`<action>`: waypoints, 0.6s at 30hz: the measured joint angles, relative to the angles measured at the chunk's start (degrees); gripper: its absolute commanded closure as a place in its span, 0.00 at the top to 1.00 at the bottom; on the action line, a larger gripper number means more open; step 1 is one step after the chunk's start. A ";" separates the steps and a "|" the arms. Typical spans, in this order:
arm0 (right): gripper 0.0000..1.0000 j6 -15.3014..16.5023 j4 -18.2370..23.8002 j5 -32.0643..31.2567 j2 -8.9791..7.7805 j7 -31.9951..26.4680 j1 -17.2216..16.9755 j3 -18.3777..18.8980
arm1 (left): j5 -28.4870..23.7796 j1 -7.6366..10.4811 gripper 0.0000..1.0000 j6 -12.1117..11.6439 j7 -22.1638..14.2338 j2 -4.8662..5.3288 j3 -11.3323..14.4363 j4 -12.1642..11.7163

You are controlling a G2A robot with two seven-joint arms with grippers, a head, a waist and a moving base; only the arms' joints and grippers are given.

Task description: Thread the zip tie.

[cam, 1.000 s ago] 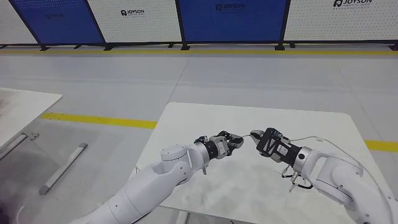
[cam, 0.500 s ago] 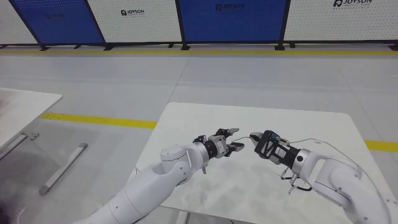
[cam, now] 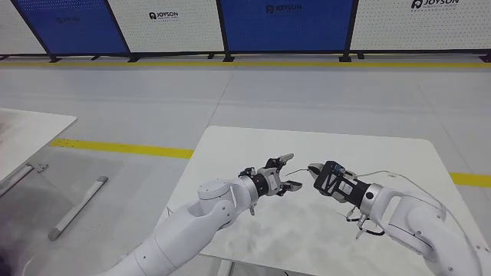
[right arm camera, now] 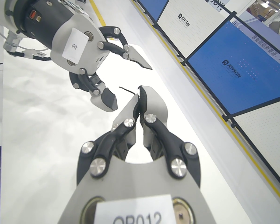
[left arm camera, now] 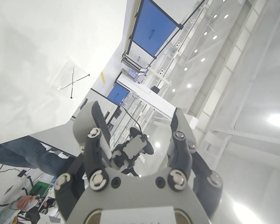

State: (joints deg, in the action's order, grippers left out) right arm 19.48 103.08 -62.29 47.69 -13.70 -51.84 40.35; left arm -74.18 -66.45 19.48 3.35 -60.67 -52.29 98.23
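The zip tie [right arm camera: 128, 90] is pinched in the closed right gripper [right arm camera: 140, 94]; its free end is presented leftward to the wide-open, empty left gripper [cam: 293, 172], probably for grasping.

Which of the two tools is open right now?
The left tool, spread wide and holding nothing; the right tool is shut on the zip tie.

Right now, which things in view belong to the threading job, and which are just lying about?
Job: zip tie, pinched in the shut right hand; left hand, open, facing it.
Lying about: two crossed zip ties on the table; second table off to one side; blue and white panels behind.
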 measured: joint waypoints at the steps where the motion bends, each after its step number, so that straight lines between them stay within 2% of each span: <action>1: 0.00 0.00 0.00 0.00 0.00 0.00 0.00 0.00 | 0.08 -0.02 0.00 0.00 -0.08 -0.02 0.00 -0.05; 14: 0.00 0.00 0.00 0.00 0.00 0.00 0.00 0.00 | 1.46 -0.49 0.00 0.00 -1.31 -0.07 -0.28 0.21; 15: 0.11 -0.06 -0.01 0.05 0.02 0.08 -0.13 0.03 | 1.53 -0.49 0.00 0.00 -1.32 -0.09 -0.26 0.18; 16: 0.34 -0.06 -0.01 0.19 0.07 0.22 -0.41 0.10 | 1.64 -0.47 0.00 0.00 -1.34 -0.11 -0.22 0.14; 17: 0.61 -0.05 -0.03 0.27 0.12 0.29 -0.68 0.23 | 1.78 -0.44 0.00 0.00 -1.35 -0.13 -0.18 0.10; 18: 1.00 -0.04 -0.10 0.30 0.19 0.34 -0.95 0.53 | 1.97 -0.39 0.00 0.00 -1.34 -0.17 -0.14 0.01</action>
State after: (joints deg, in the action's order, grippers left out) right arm 19.44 102.98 -62.00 47.88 -13.36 -52.79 40.88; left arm -72.21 -66.84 19.48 2.02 -60.84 -52.43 98.24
